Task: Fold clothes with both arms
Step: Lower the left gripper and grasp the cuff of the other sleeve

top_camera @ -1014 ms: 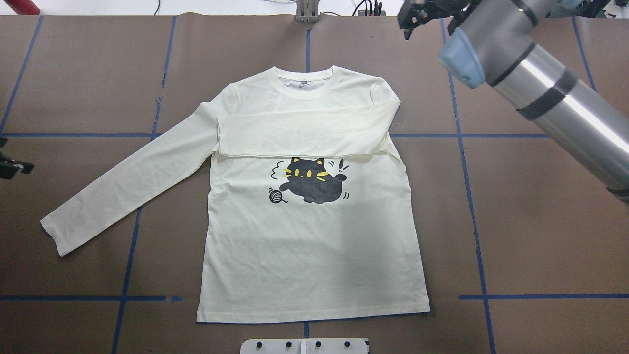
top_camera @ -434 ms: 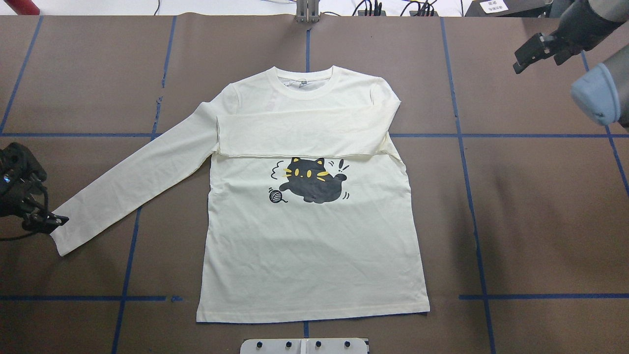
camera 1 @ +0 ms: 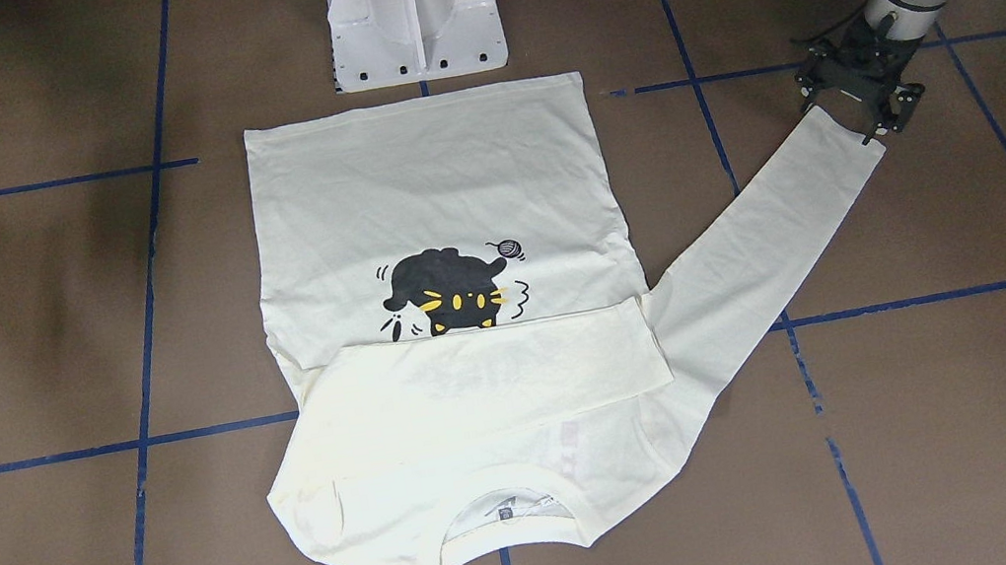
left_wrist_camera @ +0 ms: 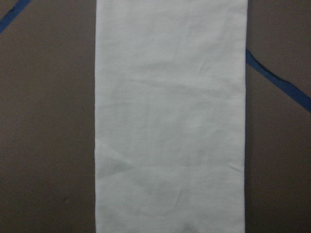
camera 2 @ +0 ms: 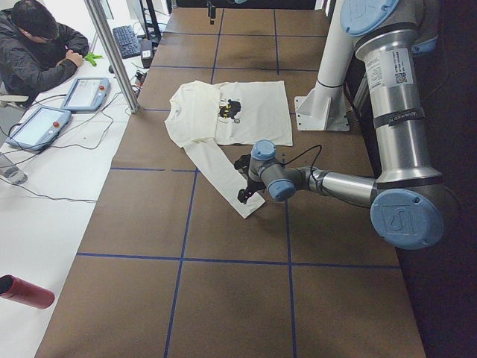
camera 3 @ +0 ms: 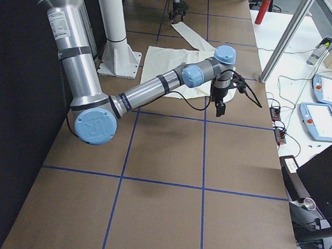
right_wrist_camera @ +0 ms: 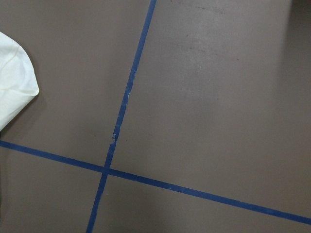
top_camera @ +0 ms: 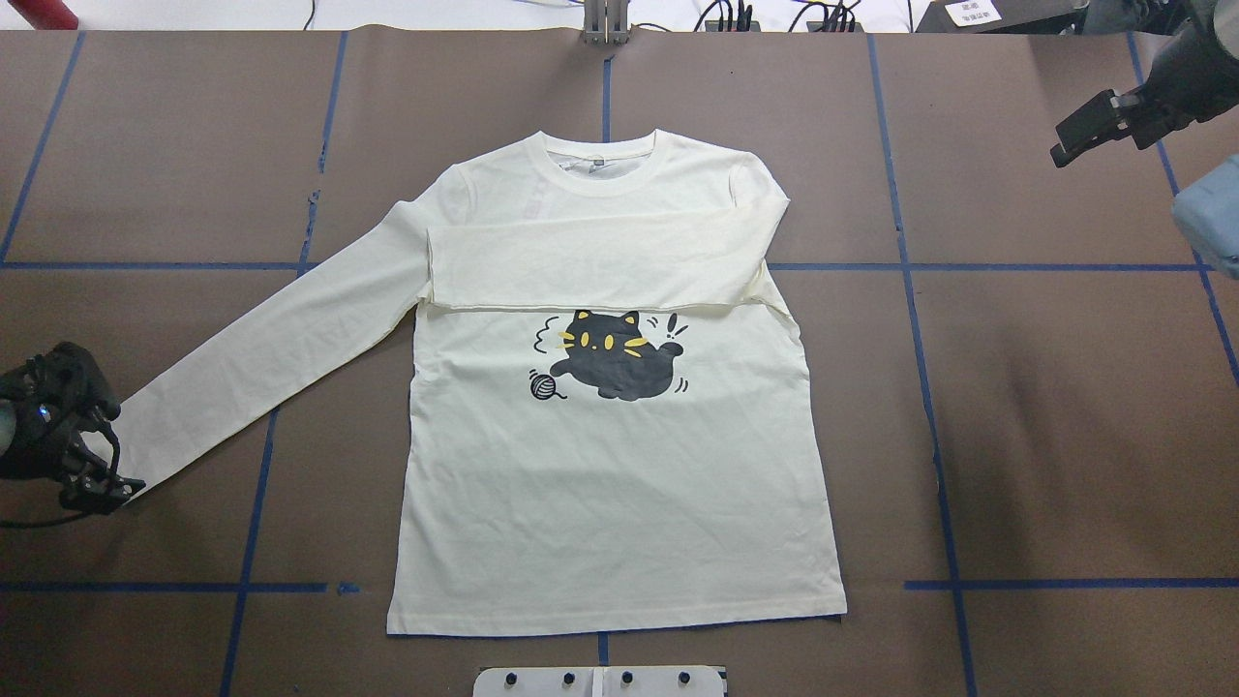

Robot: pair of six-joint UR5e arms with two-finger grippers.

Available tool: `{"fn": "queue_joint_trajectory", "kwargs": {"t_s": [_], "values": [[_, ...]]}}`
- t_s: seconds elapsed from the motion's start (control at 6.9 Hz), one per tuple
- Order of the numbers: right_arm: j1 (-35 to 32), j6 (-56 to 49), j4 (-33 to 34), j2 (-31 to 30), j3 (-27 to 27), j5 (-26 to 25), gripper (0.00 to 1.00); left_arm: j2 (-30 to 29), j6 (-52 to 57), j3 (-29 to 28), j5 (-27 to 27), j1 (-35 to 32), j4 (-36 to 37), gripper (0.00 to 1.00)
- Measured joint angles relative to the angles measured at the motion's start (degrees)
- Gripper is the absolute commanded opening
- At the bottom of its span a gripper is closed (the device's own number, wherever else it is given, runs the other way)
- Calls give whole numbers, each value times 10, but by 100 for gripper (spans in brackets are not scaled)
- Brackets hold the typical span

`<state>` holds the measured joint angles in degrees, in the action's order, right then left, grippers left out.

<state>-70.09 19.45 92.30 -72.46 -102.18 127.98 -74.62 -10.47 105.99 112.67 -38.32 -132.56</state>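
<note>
The cream long-sleeved T-shirt [top_camera: 610,484] lies flat with the black cat print [top_camera: 615,360] up. One sleeve [top_camera: 590,266] is folded across the chest. The other sleeve [top_camera: 281,339] stretches out flat toward the table's left; it runs down the middle of the left wrist view [left_wrist_camera: 170,116]. My left gripper [top_camera: 97,465] is open, low over that sleeve's cuff, which it hides; it also shows in the front-facing view [camera 1: 858,110]. My right gripper [top_camera: 1103,128] is open and empty, raised over bare table at the far right, well clear of the shirt [right_wrist_camera: 14,92].
The white pedestal base [camera 1: 413,17] stands close to the shirt's hem. Blue tape lines [top_camera: 929,387] cross the brown table cover. A metal post [top_camera: 605,24] stands at the far edge. An operator [camera 2: 37,52] and tablets [camera 2: 86,93] are beyond it.
My left gripper has come in from the left edge and down onto the spread sleeve's cuff. My right arm has swung from the far middle out to the far right.
</note>
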Motion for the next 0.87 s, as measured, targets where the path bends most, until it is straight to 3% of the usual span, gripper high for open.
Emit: {"fn": "queue_joint_trajectory", "kwargs": {"t_s": [0.87], "values": [[-3,0,-1,-17,-11,-4,100,19,-1,-1,-33,33,-10,96]]}}
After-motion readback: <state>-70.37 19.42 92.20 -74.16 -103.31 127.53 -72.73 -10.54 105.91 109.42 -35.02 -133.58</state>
